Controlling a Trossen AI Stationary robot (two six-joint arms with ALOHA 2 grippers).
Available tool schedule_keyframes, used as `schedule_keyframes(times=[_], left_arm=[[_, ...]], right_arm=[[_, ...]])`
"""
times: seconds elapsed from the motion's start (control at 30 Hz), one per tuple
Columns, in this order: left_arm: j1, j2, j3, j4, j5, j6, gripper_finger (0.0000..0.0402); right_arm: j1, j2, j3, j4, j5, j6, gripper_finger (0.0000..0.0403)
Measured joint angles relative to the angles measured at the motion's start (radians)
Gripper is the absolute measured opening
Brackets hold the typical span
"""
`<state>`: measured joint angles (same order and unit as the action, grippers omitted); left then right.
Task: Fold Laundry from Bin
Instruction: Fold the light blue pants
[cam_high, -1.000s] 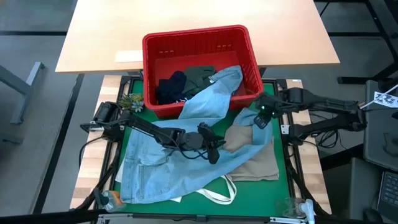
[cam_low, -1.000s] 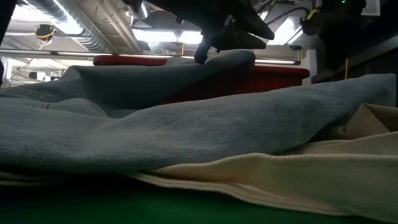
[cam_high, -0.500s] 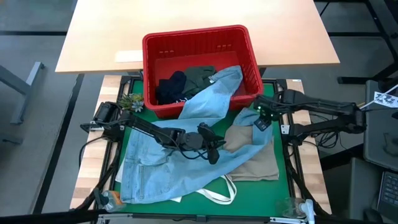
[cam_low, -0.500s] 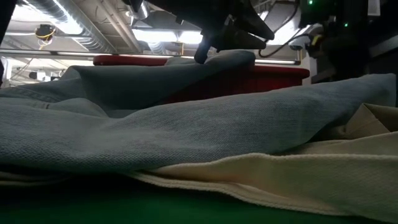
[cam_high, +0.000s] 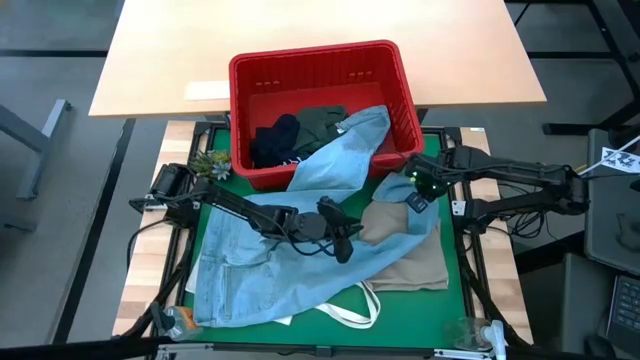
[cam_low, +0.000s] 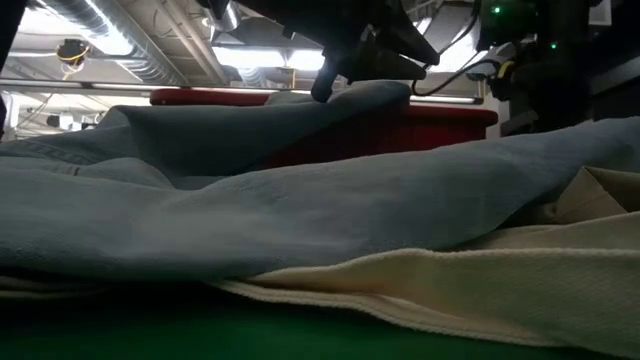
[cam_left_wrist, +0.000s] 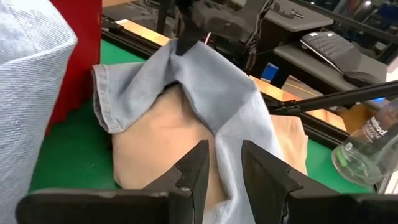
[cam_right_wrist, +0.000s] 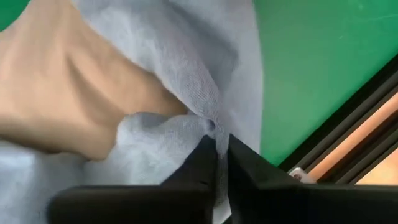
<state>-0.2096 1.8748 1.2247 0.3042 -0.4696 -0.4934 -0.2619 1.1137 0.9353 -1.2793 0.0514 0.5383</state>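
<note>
Jeans: light blue denim, one leg trailing from red bin. Right fingers pinch a fold of the leg. Left fingers are part open, with nothing between them.

Light blue denim jeans sprawl across the green mat, one leg draped up over the front rim of the red bin and into it. The bin also holds a dark navy garment and a dark olive shirt. A beige cloth lies flat, partly under the jeans.
</note>
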Motion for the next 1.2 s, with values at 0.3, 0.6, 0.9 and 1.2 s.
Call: schedule_keyframes(times=[0.3, 0.6, 0.9, 1.2], left_arm=[[0.018, -0.001, 0.000, 0.002, -0.018, 0.000, 0.0090], [0.055, -0.001, 0.000, 0.004, 0.018, -0.007, 0.0090], [0.092, -0.001, 0.000, 0.003, 0.196, -0.164, 0.0124], [0.085, -0.002, 0.000, -0.042, 0.358, -0.385, 0.0145]], right_arm=[[0.108, -0.002, 0.118, -0.038, -0.141, 0.016, 0.0013], [0.333, -0.002, 0.175, -0.022, -0.141, 0.173, 0.0019], [0.508, -0.002, 0.175, 0.070, -0.123, 0.270, 0.0014], [0.589, 0.003, 0.175, 0.106, -0.112, 0.270, 0.0007]])
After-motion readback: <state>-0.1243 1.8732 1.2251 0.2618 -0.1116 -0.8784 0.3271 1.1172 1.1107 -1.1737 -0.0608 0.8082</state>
